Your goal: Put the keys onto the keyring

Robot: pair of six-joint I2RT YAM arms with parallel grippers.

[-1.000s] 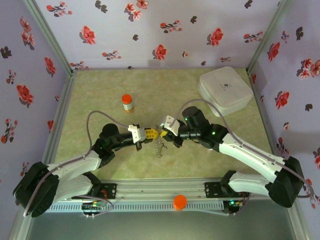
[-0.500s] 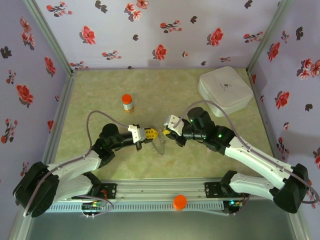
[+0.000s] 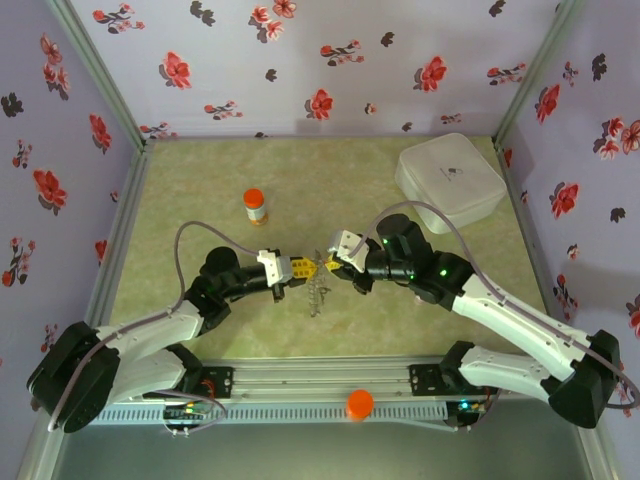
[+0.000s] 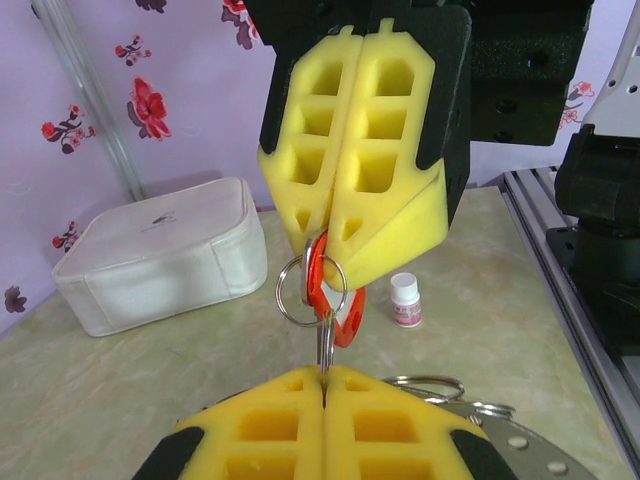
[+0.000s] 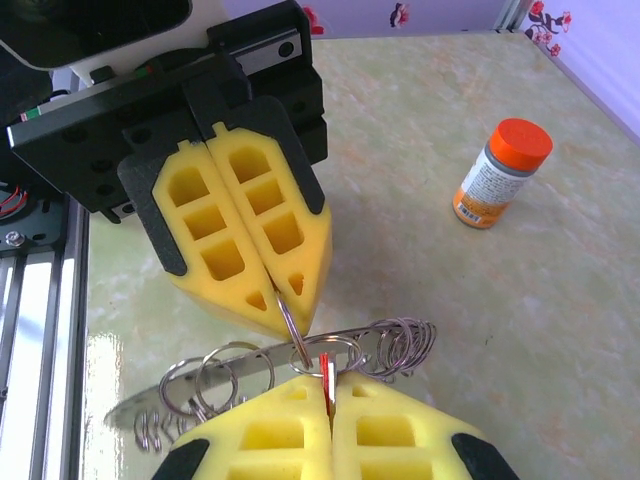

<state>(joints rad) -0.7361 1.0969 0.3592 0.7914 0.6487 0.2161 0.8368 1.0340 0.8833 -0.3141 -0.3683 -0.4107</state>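
The two hands meet tip to tip above the table. The left hand (image 4: 325, 380) is squeezed tight on a thin silver loop that seems to be part of the keyring (image 3: 318, 292). The right hand (image 5: 330, 388) is squeezed tight on the red-tag key (image 4: 343, 300), right at the left hand's tips. Thin silver rings run from one hand to the other, with the red tag at the right hand's end. The keyring hangs just under both hands, its little silver loops fanned out.

The table (image 3: 200, 200) is pale green and blotchy. Past the left hand stands an orange-capped bottle (image 3: 255, 206). Past the right hand, well apart, sits a white case (image 3: 450, 183). The walls (image 3: 300, 60) are light purple with red flowers.
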